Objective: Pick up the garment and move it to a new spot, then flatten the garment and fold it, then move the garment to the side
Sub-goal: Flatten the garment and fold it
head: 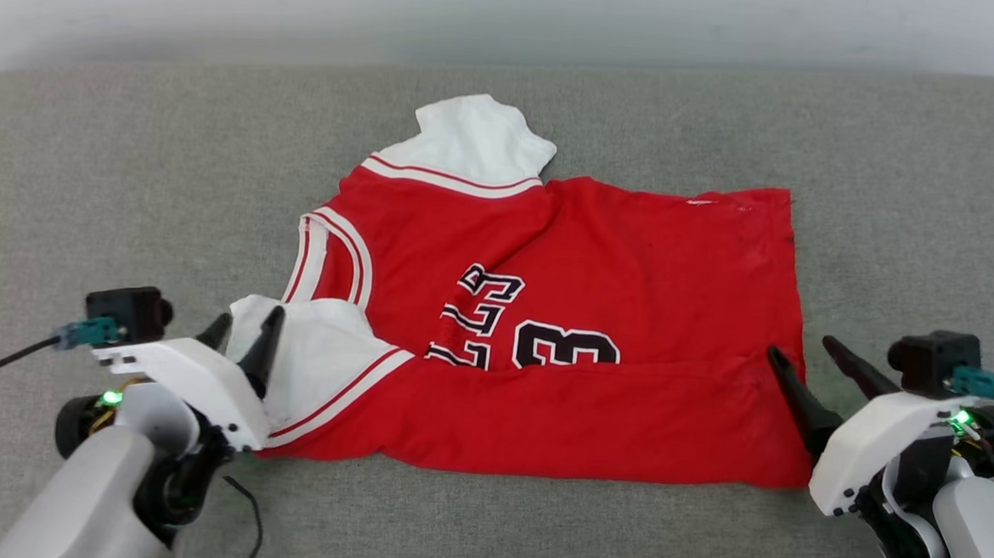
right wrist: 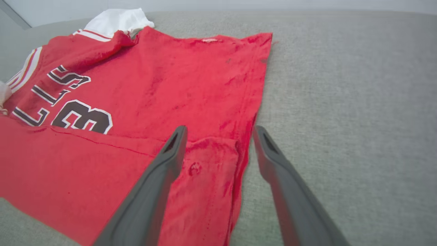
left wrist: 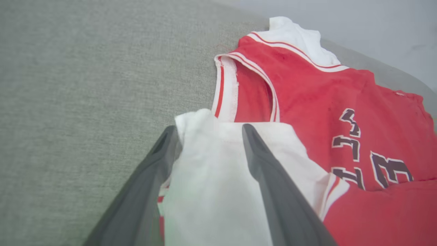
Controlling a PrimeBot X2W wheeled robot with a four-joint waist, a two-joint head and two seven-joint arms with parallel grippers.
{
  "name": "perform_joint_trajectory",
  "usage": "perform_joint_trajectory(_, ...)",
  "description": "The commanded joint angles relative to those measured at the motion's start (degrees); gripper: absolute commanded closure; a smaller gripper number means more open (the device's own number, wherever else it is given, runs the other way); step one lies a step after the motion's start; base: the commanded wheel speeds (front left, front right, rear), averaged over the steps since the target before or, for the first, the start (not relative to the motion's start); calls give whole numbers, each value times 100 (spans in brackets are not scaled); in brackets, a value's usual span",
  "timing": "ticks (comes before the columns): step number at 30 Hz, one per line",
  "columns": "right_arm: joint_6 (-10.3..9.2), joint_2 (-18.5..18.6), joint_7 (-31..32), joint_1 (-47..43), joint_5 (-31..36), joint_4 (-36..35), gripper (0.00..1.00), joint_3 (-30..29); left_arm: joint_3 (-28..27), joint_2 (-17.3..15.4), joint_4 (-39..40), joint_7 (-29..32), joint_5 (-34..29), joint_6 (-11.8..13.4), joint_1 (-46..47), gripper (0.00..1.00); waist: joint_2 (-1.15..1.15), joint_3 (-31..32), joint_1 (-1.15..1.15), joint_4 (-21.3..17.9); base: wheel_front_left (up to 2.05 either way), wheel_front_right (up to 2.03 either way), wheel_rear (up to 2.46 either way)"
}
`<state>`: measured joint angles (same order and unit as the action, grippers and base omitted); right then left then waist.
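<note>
The garment (head: 600, 267), a bright red jersey with white sleeves, striped trim and black lettering, lies spread on the grey surface, its near edge folded up over the lower part. My left gripper (head: 243, 327) stands open over the near white sleeve (left wrist: 211, 177), which lies between its fingers (left wrist: 269, 177) without being pinched. At the garment's near right corner (right wrist: 211, 171) my right gripper (head: 804, 350) is open too, one finger (right wrist: 164, 177) above the red cloth and the other finger (right wrist: 283, 177) above the grey surface.
A grey fabric surface (head: 128, 166) stretches all round the garment, with bare room to the left, right and front. A pale wall (head: 511, 16) runs along its far edge.
</note>
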<state>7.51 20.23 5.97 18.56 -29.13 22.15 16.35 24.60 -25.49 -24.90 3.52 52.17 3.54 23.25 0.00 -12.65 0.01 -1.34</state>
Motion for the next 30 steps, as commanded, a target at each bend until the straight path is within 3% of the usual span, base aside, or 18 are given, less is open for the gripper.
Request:
perform_joint_trajectory(1, -4, 29, -210, -116, 89, -70, 0, -42, -89, -111, 48, -92, 7, 6, -87, 0, 0, 160, -1, -36, 0, 0, 0)
perform_joint_trajectory(5, -5, -66, -799, -291, 153, -314, 0, -299, -233, -394, 323, -126, -8, 105, -237, 0, 0, 415, -1, -141, 0, 0, 0)
perform_joint_trajectory(9, -4, -189, -1136, -464, 469, -569, 0, -575, -320, -827, 714, 256, 54, 177, -348, 0, 0, 632, -1, -262, 0, 0, 0)
perform_joint_trajectory(16, -4, -553, -1362, -851, 1061, -1224, 0, -1028, -179, -1670, 1395, 1780, 412, 191, -615, 0, 0, 736, -1, -480, 0, 0, 0)
perform_joint_trajectory(19, -4, -780, -1268, -1025, 1240, -1605, 0, -1144, -181, -1960, 1561, 2594, 847, 247, -839, 0, 0, 571, -1, -656, 0, 0, 0)
perform_joint_trajectory(25, -4, -988, -1112, -1043, 1290, -1906, 0, -1190, -261, -2033, 1412, 3109, 1324, 432, -1133, 0, 0, 211, -1, -883, 0, 0, 0)
perform_joint_trajectory(30, -4, -1051, -1055, -977, 1228, -1950, 0, -1222, -187, -1788, 1127, 3252, 1533, 496, -1270, 0, 0, 21, -1, -966, 0, 0, 0)
